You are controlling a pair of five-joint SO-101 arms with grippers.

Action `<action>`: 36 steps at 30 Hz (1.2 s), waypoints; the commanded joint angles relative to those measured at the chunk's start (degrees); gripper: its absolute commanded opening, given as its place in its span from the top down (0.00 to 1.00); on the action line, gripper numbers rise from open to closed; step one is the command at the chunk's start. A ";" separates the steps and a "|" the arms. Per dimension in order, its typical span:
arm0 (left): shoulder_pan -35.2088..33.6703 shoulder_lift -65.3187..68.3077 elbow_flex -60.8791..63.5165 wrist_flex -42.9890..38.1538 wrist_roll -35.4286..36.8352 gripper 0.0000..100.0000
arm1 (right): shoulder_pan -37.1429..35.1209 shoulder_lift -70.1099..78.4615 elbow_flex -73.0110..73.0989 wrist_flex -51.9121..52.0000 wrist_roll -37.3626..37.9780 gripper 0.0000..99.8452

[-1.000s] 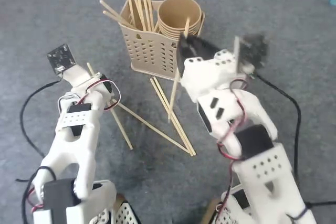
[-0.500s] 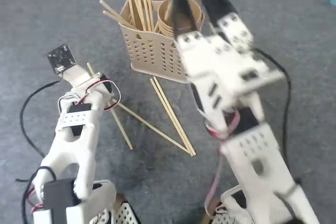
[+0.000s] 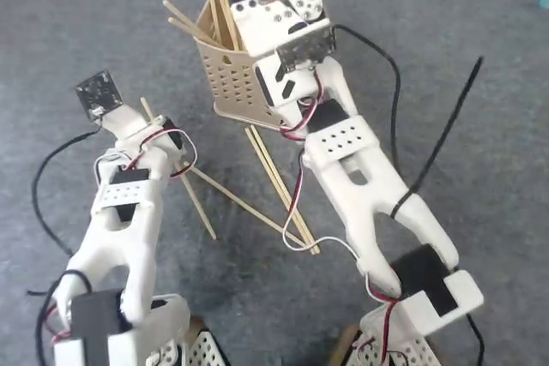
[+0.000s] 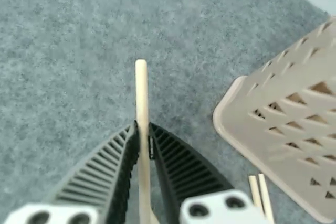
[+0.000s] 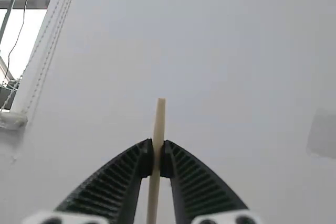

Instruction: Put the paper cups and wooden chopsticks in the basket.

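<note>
Grippers each pinch a wooden stick: left gripper [image 4: 142,132] clamps the first chopstick [image 4: 140,85] low beside the basket [image 4: 283,124], and right gripper [image 5: 156,150] clamps the second chopstick [image 5: 159,116] above the table's [image 3: 515,40] far edge.

Grey carpeted tabletop [image 3: 480,32], beyond it a white wall [image 5: 210,51] (bright window [image 5: 18,24] alongside)

Upright chopsticks [image 3: 219,6] thick in the basket [image 3: 236,83] mouth
</note>
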 commanded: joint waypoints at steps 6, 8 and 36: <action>-1.32 2.90 -3.47 -3.25 -0.53 0.99 | -0.04 -1.45 8.00 -1.27 0.53 0.87; -1.23 2.90 -3.47 -3.25 -0.53 0.99 | -0.04 -3.56 8.09 -0.57 -1.93 0.87; -1.41 2.90 -3.38 -3.25 -0.53 0.99 | 8.66 -79.96 43.16 89.80 -27.87 0.87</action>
